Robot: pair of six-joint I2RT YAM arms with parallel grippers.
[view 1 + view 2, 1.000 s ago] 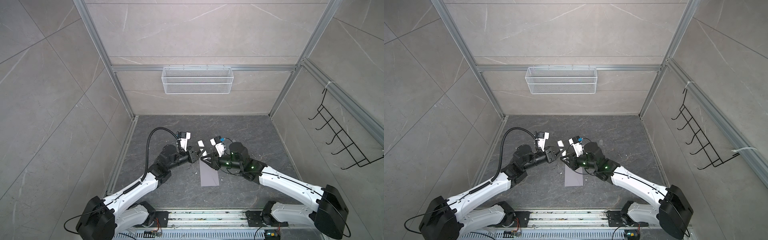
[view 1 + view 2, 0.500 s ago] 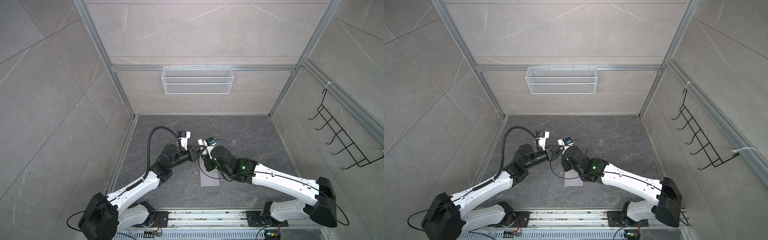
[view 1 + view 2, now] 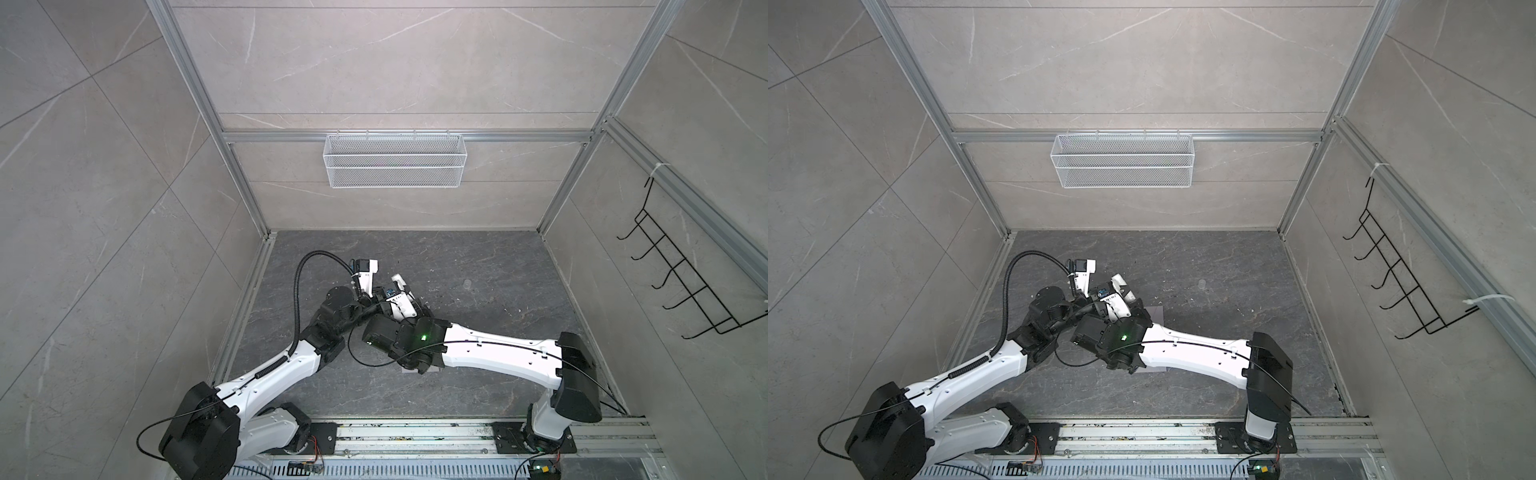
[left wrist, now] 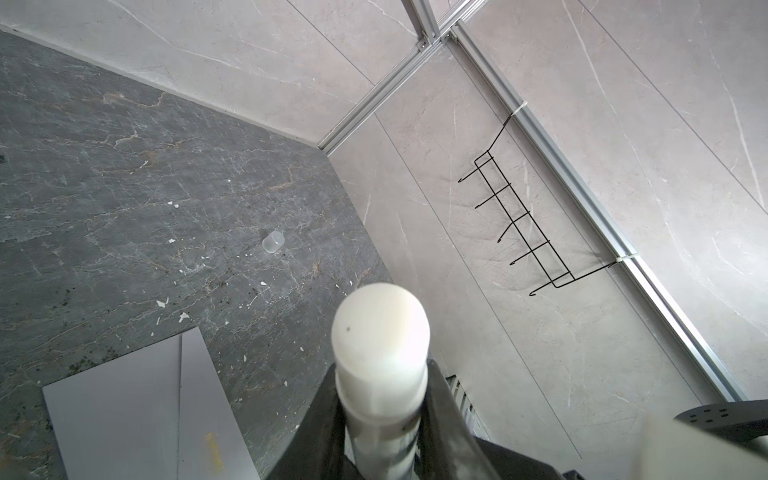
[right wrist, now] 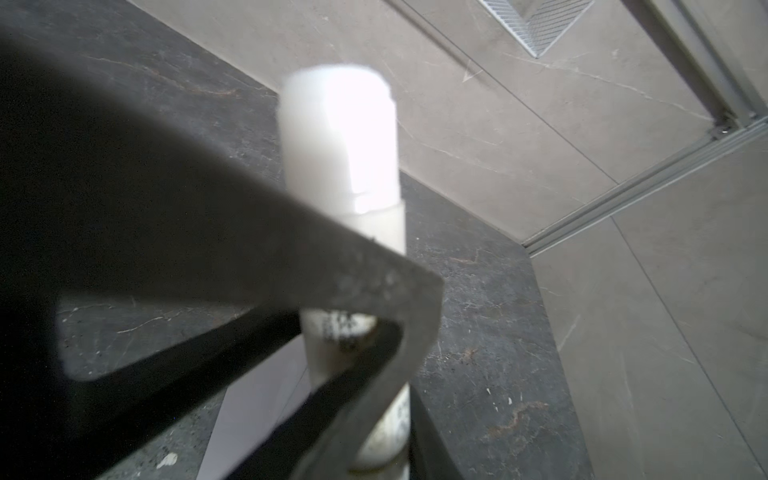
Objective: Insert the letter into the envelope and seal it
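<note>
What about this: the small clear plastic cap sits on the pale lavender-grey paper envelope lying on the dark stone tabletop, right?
No. The left wrist view shows the clear plastic cap on bare tabletop, apart from the pale lavender-grey paper envelope lying there.

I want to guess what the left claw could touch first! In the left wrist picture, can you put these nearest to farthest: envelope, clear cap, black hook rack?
1. envelope: on the table, close by the left claw.
2. clear cap: farther out on the table.
3. black hook rack: away on the side wall.
</note>
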